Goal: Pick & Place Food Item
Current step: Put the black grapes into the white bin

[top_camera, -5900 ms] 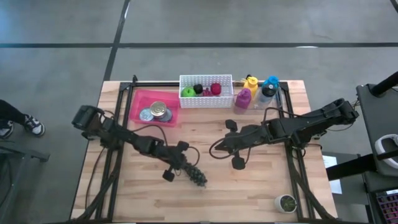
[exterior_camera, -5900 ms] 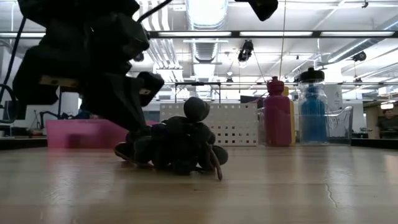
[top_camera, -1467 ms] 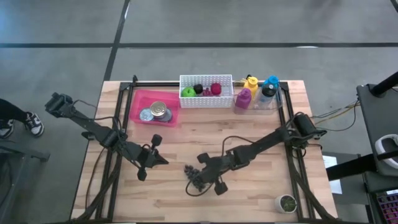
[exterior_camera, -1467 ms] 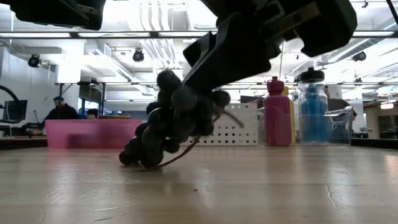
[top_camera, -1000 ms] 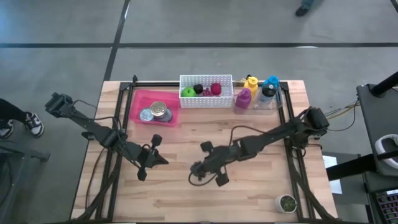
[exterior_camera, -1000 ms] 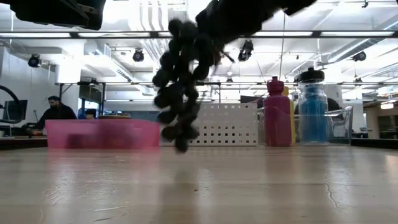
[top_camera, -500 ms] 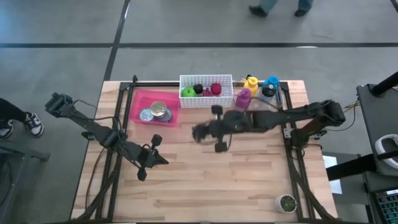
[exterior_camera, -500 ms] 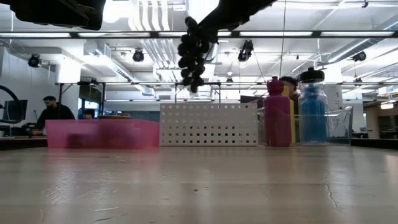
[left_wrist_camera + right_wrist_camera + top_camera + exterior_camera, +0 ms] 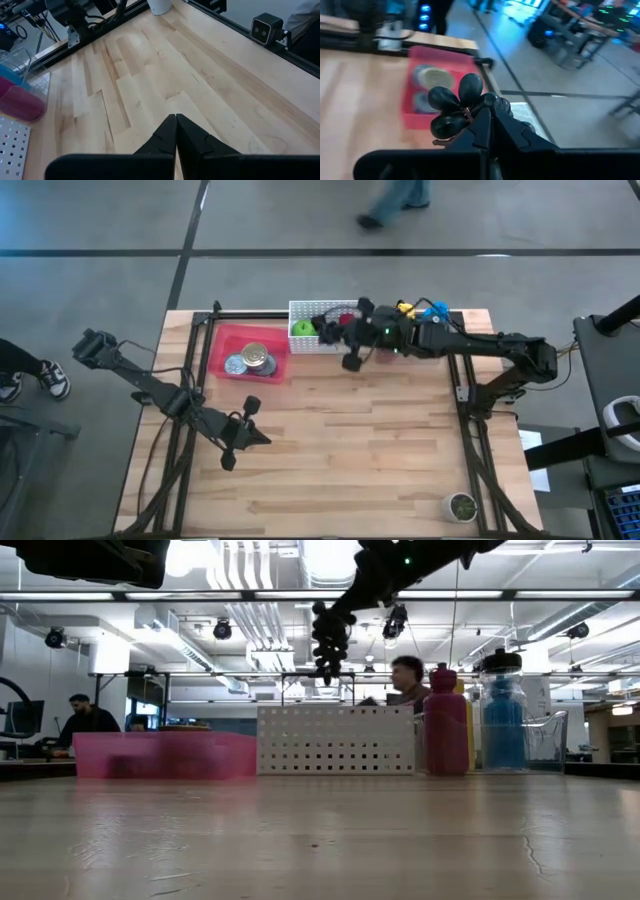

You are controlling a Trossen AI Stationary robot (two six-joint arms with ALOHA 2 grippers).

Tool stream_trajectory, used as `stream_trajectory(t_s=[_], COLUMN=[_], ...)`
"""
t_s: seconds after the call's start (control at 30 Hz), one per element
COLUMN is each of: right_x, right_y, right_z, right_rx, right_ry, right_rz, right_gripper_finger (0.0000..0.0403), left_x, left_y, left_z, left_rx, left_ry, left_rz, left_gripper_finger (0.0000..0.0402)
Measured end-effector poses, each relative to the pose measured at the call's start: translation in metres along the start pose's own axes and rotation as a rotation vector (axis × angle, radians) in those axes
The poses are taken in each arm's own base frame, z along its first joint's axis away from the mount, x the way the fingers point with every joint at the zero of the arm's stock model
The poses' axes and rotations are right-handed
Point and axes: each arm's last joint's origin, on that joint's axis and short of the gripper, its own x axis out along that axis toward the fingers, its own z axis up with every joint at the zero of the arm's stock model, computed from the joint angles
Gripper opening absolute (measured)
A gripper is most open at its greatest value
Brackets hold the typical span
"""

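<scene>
Dark grapes (image 9: pixel 329 637), seemingly hand-gripped (image 9: pixel 487 122), hang above white basket (image 9: pixel 336 740).

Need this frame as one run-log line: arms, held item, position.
right gripper: shut on dark grape bunch, carried above white perforated basket | left gripper: shut, empty, parked over wooden table | placement: not yet done

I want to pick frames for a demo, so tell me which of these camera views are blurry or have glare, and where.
High view: sharp on the table, only the person walking past the far edge smears. Low view: ceiling lights glare, and the grapes show as a dark silhouette. Right wrist view: background soft, pink bin blurred, right gripper sharper. Left wrist view: clear and evenly lit.
</scene>
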Motion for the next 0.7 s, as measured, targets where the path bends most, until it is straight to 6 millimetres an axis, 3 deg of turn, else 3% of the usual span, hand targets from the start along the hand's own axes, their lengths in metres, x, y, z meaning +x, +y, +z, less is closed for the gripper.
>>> stream_trajectory(t_s=[0.33, 0.7], right_x=[0.010, 0.054], right_y=[-0.051, -0.069], right_z=[-0.019, -0.064], right_rx=[0.086, 0.153], right_ry=[0.053, 0.183], right_rz=[-0.194, -0.239], right_gripper_finger=[0.0008, 0.0008], left_x=[0.000, 0.000], left_y=[0.000, 0.000], left_z=[0.000, 0.000], left_rx=[0.000, 0.000], left_ry=[0.000, 0.000], left_rz=[0.000, -0.001], left_gripper_finger=[0.0010, 0.0010])
